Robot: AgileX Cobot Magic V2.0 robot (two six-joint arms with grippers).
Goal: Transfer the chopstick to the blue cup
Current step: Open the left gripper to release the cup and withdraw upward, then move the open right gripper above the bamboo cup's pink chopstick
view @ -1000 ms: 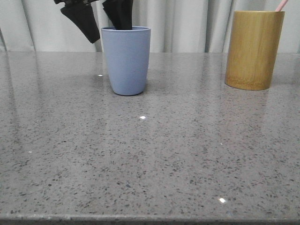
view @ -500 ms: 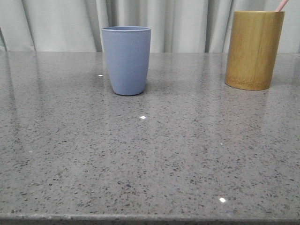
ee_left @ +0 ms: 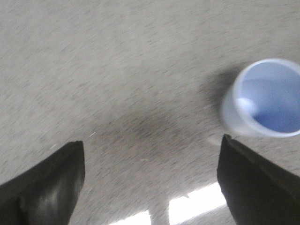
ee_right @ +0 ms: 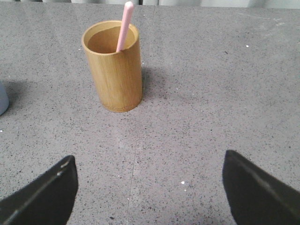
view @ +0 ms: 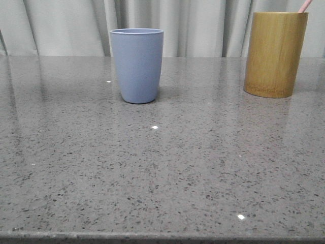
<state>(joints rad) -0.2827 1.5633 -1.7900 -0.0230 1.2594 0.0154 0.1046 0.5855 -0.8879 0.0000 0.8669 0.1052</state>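
The blue cup (view: 137,65) stands upright on the grey table, left of centre in the front view, and looks empty in the left wrist view (ee_left: 269,96). A pale pink chopstick (ee_right: 124,26) leans inside the yellow-brown bamboo cup (ee_right: 114,66); only its tip (view: 304,5) shows in the front view. My left gripper (ee_left: 150,176) is open and empty, high above the table beside the blue cup. My right gripper (ee_right: 149,183) is open and empty, well short of the bamboo cup. Neither gripper shows in the front view.
The bamboo cup (view: 274,53) stands at the back right of the speckled grey table (view: 162,168). A pale curtain (view: 66,25) hangs behind the table. The left wrist view is motion-blurred.
Earlier the left gripper's black fingers stood at the blue cup's rim in the front view. They have since risen out of that view. The cups have not moved.
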